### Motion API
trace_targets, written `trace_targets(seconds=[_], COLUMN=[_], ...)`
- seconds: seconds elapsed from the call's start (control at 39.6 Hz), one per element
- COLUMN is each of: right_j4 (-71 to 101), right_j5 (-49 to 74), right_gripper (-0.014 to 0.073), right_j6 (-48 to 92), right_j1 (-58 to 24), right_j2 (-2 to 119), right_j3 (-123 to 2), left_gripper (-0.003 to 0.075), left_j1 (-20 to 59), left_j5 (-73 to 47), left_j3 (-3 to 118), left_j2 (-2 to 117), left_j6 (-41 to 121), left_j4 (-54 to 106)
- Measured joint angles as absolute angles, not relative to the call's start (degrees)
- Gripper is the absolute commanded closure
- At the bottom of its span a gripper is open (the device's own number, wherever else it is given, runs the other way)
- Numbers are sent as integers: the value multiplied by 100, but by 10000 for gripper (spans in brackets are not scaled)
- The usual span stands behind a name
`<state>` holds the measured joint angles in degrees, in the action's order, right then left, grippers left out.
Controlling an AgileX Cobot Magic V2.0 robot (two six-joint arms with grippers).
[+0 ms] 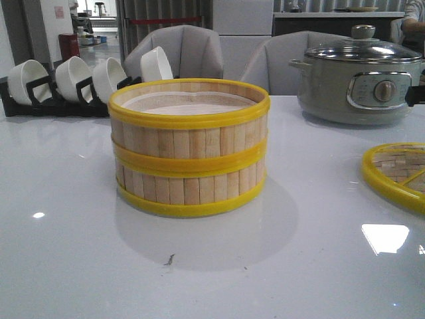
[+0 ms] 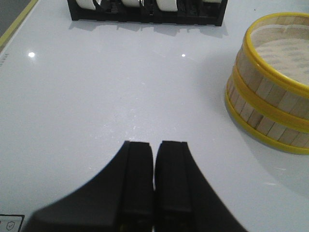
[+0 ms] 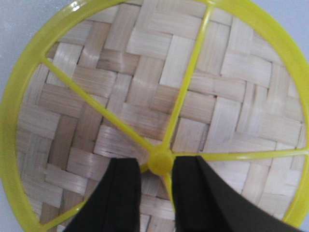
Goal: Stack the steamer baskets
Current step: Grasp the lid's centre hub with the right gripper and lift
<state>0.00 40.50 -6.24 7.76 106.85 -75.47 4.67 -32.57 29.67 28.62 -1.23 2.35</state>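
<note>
The two steamer baskets (image 1: 189,149) are seen already stacked, one squarely on the other, at the middle of the desk (image 1: 73,266). The lid (image 3: 154,111), lying at the right, appears to be in hand: the right tool (image 3: 156,171) is spread astride its knob (image 3: 161,162), not yet gripped. Closing on it seems required next. The left tool (image 2: 154,166) is clenched, empty.

Pale bamboo steamer baskets (image 1: 189,149) yellow-rimmed, checker-woven lid (image 3: 159,111) yellow-spoked, grey pot (image 1: 358,80)
</note>
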Motion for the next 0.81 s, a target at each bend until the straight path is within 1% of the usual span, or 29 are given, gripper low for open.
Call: trace_targets(seconds=[0.25,0.81], right_j4=[0,0], right_j5=[3834,3798], right_gripper=[293,293], right_j6=[-624,-624], right_j1=[776,776], right_j2=[10699,10793], right_j3=[-7547,-7547], left_gripper=[636,636], left_j1=[467,467], left_j5=[-3257,-3257], left_j3=[2967,2967], left_j2=[2862,2862], left_j6=[-123,-123], left_j4=[235,235])
